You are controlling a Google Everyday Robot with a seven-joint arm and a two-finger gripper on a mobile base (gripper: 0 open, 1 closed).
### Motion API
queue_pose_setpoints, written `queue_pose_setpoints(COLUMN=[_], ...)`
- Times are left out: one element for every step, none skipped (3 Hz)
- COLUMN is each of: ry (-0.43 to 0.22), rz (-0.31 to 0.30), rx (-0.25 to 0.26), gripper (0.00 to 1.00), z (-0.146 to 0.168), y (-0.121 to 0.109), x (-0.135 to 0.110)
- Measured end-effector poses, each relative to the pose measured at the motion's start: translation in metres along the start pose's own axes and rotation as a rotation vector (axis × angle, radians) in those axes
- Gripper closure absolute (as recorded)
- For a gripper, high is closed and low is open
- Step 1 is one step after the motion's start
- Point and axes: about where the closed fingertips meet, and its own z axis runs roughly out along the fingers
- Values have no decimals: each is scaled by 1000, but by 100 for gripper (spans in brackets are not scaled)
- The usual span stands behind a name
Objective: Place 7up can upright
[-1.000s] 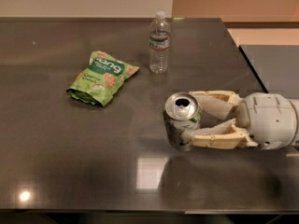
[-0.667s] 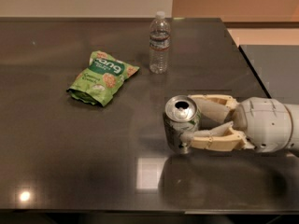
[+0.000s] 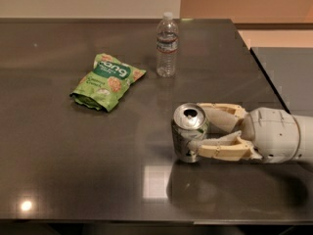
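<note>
Dark glossy bench (image 3: 58, 180). Green snack bag (image 3: 107, 81) lying flat, left of centre, toward far edge. Clear water bottle (image 3: 167, 45) upright, white cap, near far edge, right of bag, not touching it. Grey surface (image 3: 288, 72) beyond right edge. Gripper (image 3: 194, 127) at right side, toward front edge.

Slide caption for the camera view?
Hand, reaching from the right, at upright 7up can on dark table; snack bag, water bottle beyond.

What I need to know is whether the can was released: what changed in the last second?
The gripper, at the right of the table with fingers opening around the upright 7up can, shifted slightly down in the picture, the can with it. The can is being let go. The water bottle and green snack bag stayed put.
</note>
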Motion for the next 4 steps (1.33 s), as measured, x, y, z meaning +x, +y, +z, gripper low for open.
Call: queue_pose_setpoints(ry=[4,-1,-18,-35], rz=[3,1,-6,-14], rx=[16,31,44,51], gripper=[60,36,13,0], z=[-2,-3,-3,-3], y=[0,0,-2,-5], x=[7,13,20,27])
